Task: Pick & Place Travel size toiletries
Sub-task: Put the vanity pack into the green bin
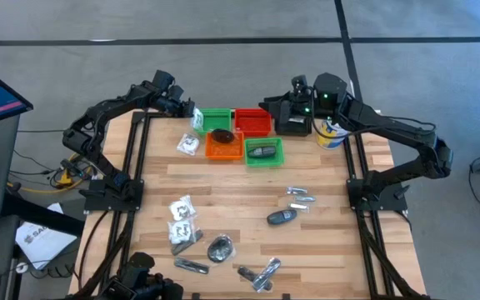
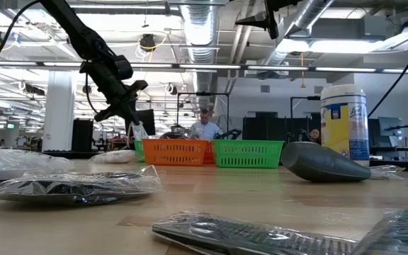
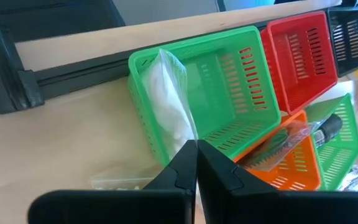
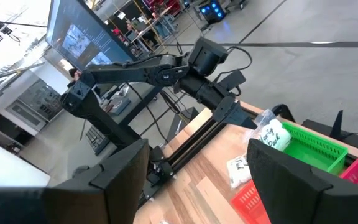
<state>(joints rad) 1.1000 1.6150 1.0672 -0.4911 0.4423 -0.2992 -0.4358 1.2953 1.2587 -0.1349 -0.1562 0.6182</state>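
My left gripper (image 1: 188,111) is at the far left of the table, shut on a clear packet with white contents (image 3: 169,102). The packet is over the left wall of the far green tray (image 1: 215,119) and also shows in the low view (image 2: 139,131). My right gripper (image 4: 204,180) is open and empty above the black tray (image 1: 294,127). The orange tray (image 1: 223,148) holds a black round piece in plastic (image 1: 222,136). The near green tray (image 1: 277,155) holds a dark grey oval (image 1: 262,152). Another white packet (image 1: 188,145) lies on the table left of the orange tray. My left gripper pinches the packet's near end (image 3: 188,140) between its two shut fingers, slanting down from the table's left side. The packet reaches out past the fingertips over the green tray's left wall (image 3: 143,106). I cannot tell whether it touches the wall.
A red tray (image 1: 252,122) stands between the far green and black trays. A tall white canister (image 1: 332,132) stands at the far right. Several more packets, silvery sachets and a dark oval (image 1: 280,217) lie over the near half of the table (image 1: 323,242).
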